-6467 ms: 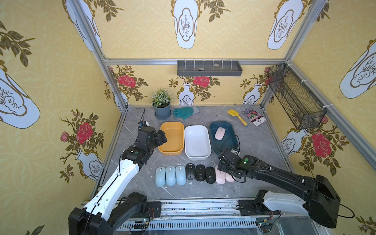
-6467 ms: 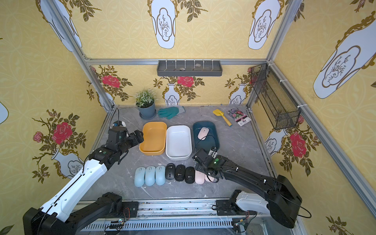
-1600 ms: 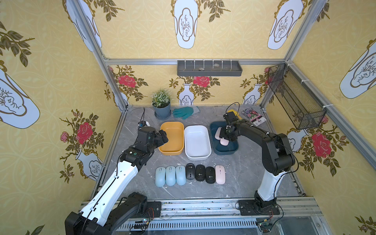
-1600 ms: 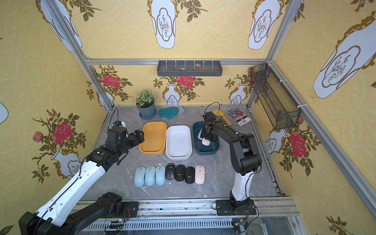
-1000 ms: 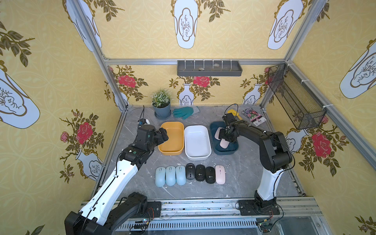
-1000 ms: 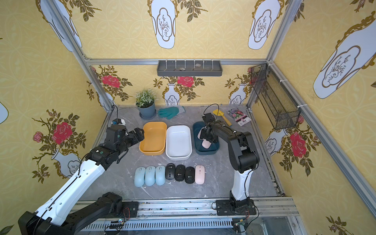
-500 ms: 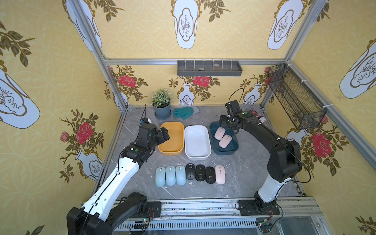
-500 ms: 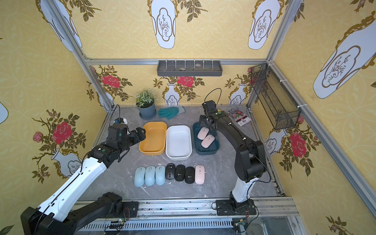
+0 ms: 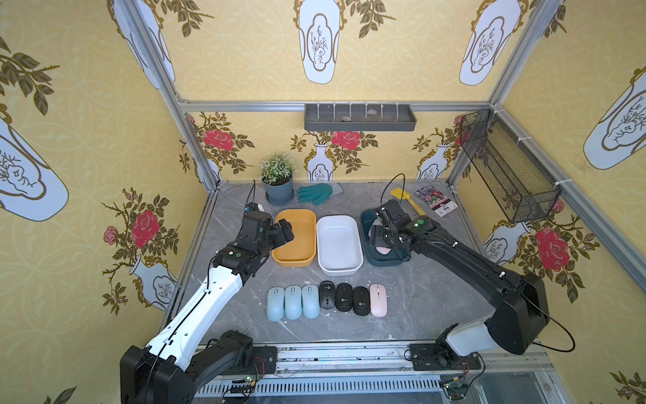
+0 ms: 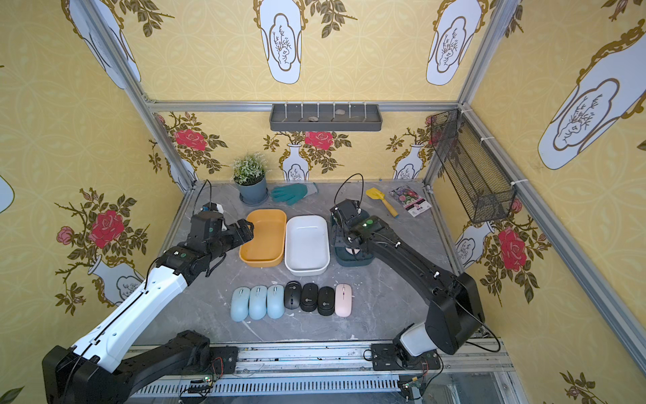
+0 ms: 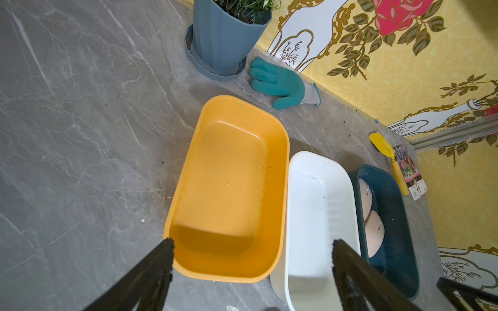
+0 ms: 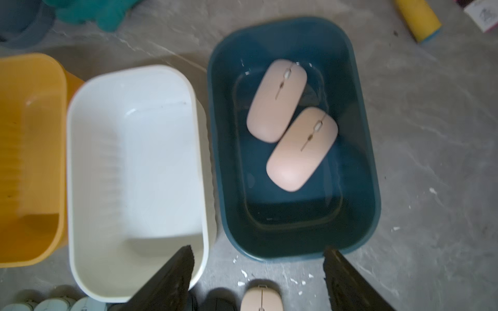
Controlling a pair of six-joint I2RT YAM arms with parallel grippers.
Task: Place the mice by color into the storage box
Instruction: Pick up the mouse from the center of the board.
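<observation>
On the table's front lies a row of mice: three pale blue (image 9: pixel 293 302), three black (image 9: pixel 344 297) and one pale pink (image 9: pixel 378 300). Behind them stand three storage boxes: orange (image 9: pixel 297 241), white (image 9: pixel 338 245) and dark teal (image 9: pixel 364 227). Two pink mice (image 12: pixel 277 101) (image 12: pixel 301 149) lie side by side in the teal box (image 12: pixel 358 150). My right gripper (image 9: pixel 379 239) (image 12: pixel 257 253) hovers open and empty over that box's near end. My left gripper (image 9: pixel 285 233) (image 11: pixel 252 242) hangs open and empty above the orange box's (image 11: pixel 229 175) near end.
Along the back wall stand a potted plant (image 9: pixel 278 182), a green glove (image 9: pixel 318 192), a yellow trowel (image 9: pixel 407 201) and a seed packet (image 9: pixel 435 201). A wire basket (image 9: pixel 507 175) hangs on the right wall, a grey shelf (image 9: pixel 360 117) on the back wall.
My right gripper has let go of a pink mouse in the teal box, lifted, and drawn back over the box's near end. The left arm has hardly moved.
</observation>
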